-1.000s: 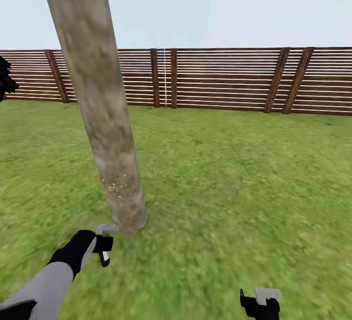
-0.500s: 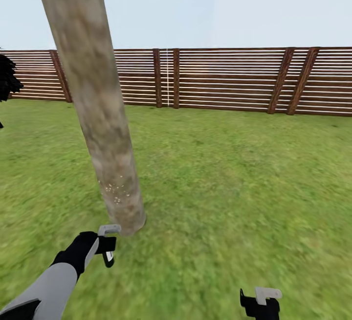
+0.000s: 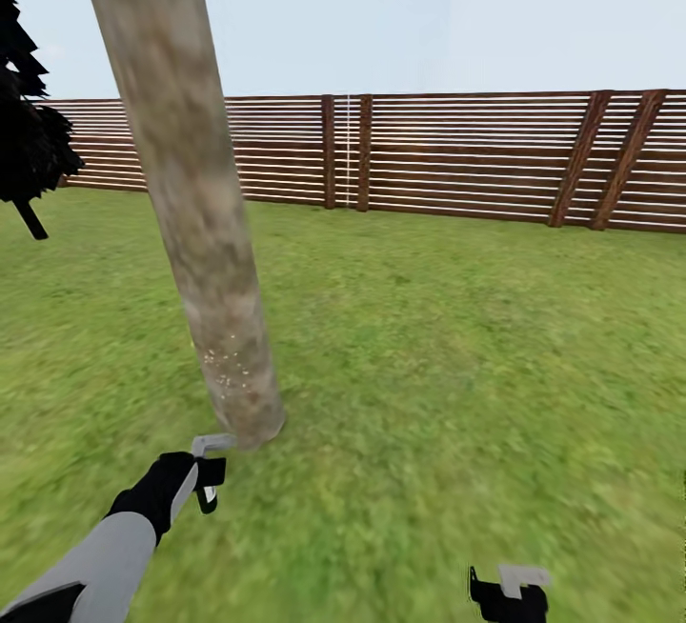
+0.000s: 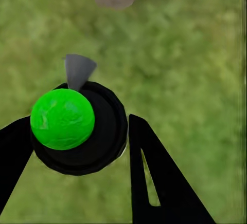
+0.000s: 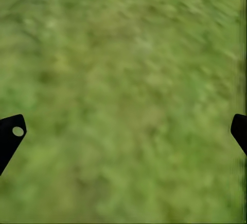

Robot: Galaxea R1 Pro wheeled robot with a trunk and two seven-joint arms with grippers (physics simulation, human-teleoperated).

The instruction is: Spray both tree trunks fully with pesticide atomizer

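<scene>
item: pesticide atomizer [image 4: 77,131], pinched in your left gripper [image 3: 205,471] fingers. tree trunk [image 3: 195,223] just ahead, axis upright, leaning slightly. right gripper [image 3: 507,592] fingers wide, empty, farther off.

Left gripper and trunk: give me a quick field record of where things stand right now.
left gripper: beside the trunk base, shut on a black round object with a bright green top
tree trunk: leaning, pale speckles low on it
right gripper: open over bare grass, holding nothing
lawn: green, runs back to the fence
fence: brown horizontal slats
dark tree: far left by the fence
</scene>
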